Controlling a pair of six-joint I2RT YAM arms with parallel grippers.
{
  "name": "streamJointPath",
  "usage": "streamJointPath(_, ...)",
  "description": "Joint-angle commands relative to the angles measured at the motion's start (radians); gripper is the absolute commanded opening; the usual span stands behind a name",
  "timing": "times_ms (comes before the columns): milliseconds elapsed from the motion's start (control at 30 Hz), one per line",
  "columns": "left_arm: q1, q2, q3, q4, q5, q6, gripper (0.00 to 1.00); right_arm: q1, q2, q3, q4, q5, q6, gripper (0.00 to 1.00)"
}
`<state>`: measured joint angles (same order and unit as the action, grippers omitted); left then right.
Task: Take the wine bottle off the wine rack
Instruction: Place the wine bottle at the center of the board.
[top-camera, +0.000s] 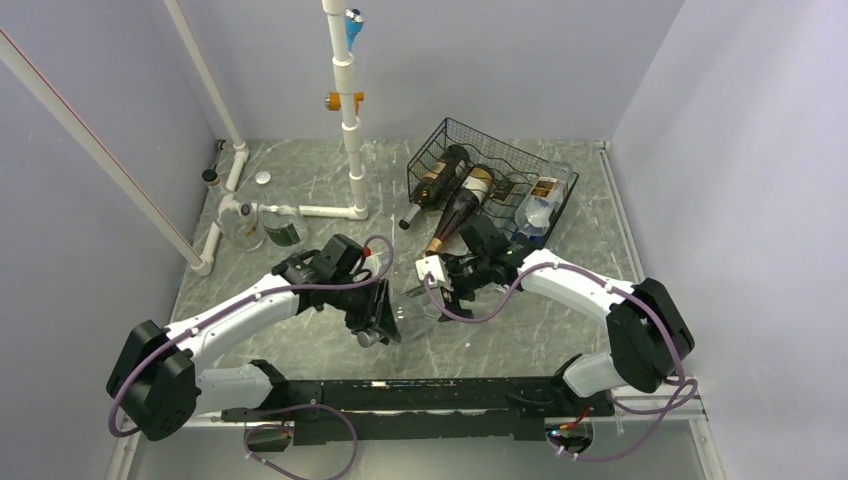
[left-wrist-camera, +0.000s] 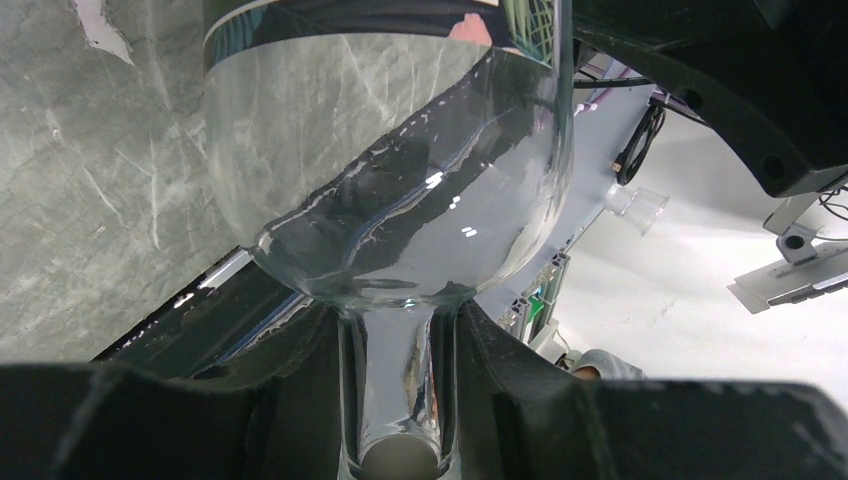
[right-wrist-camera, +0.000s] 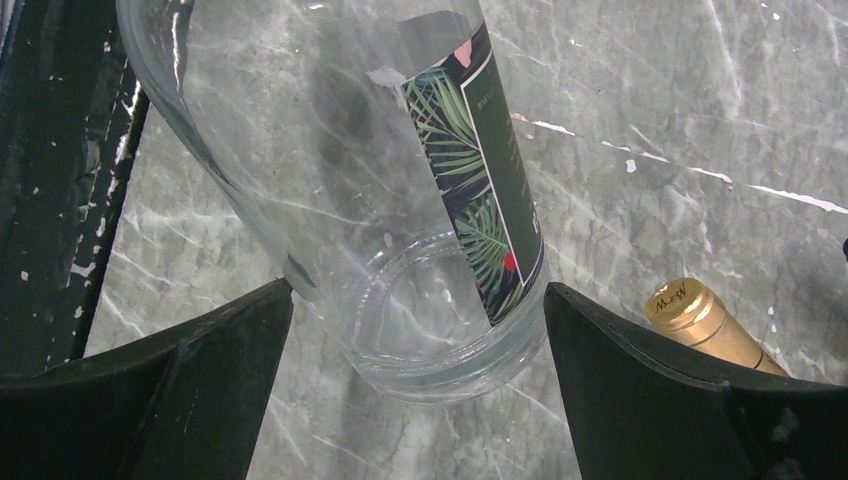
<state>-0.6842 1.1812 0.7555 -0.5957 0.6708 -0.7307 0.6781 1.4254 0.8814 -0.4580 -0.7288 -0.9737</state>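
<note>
Glass in mid-air, as I see it from my remote station: at far left the white pipe frame (top-camera: 350, 130) stands by a small clear jar (top-camera: 285, 228), both well apart from the action. Toward the near middle, my left fingers (left-wrist-camera: 250, 420) are clamped on the neck of the clear wine bottle (right-wrist-camera: 400, 200). It hangs between the two arms above the tabletop (top-camera: 560, 330), off the wine rack (top-camera: 470, 135). Just to its right, my right fingers (right-wrist-camera: 180, 400) stand wide apart on either side of the bottle's base and, as far as I can see, touch nothing. The black wire rack sits at the far right with several other bottles lying in it.

My worry is the grip. Smooth glass held by the neck alone, with the wide body reaching out beyond it, could twist or slide free and drop. If the right fingers close off-centre, I judge they could shove the base sideways. A gold-capped neck (right-wrist-camera: 700, 320) lies just beside them, and a careless swing could knock it. The tabletop's near edge is close too.

The tabletop is grey-green with a white-veined marble pattern, and plain pale walls close it in on three sides.
</note>
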Motion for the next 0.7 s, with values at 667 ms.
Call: streamJointPath(667,-0.005,0.008,0.05,0.174,0.189,0.047,0.22,0.009,0.029,-0.056,0.114,0.017,0.017,0.92)
